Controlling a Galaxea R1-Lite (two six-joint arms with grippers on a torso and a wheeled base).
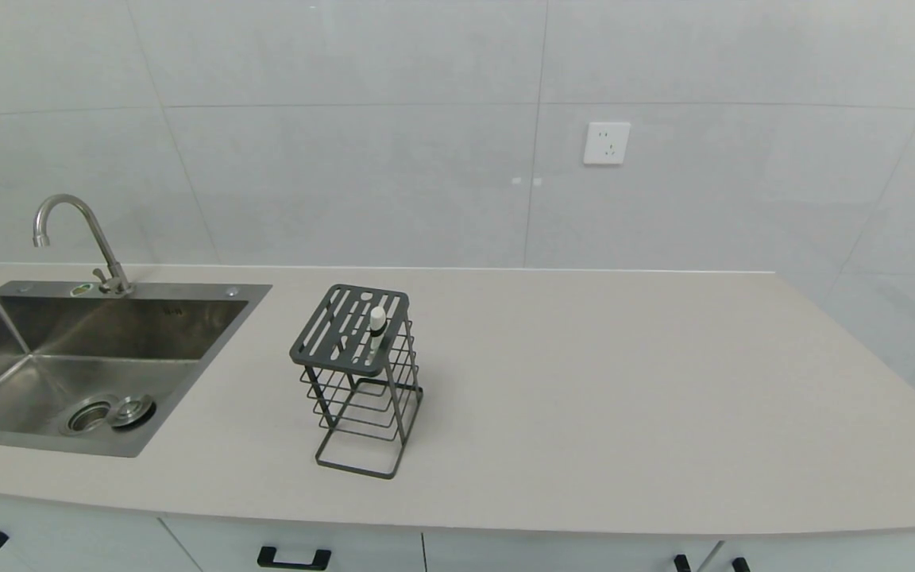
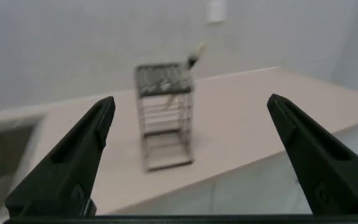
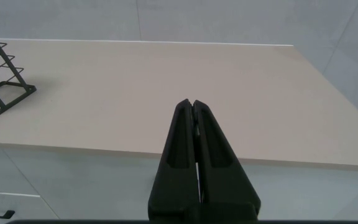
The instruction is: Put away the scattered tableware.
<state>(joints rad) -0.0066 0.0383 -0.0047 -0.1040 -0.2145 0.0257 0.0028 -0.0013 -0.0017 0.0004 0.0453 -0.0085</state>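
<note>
**One white-handled utensil [image 1: 377, 319] stands in the rack [image 1: 330, 326], mid-counter.**

We see only its pale handle, poking up through a slot in the rack's dark top plate and leaning slightly in the left wrist view [image 2: 196, 55]; the working end is hidden among the wires. We judge it light and stiff, with a smooth handle that could slip, so we would pinch it across the handle just above the plate and lift along the slot. The wire rack looks light enough to shift or tip if the utensil snags. The left gripper [image 2: 191, 101] is spread wide and holds nothing. The right gripper [image 3: 192, 104] is pressed closed and is also empty. Both are off the front edge of the counter [image 1: 624, 381]. The sink [image 1: 187, 373] and faucet [image 1: 76, 230] lie to the rack's left.
</note>
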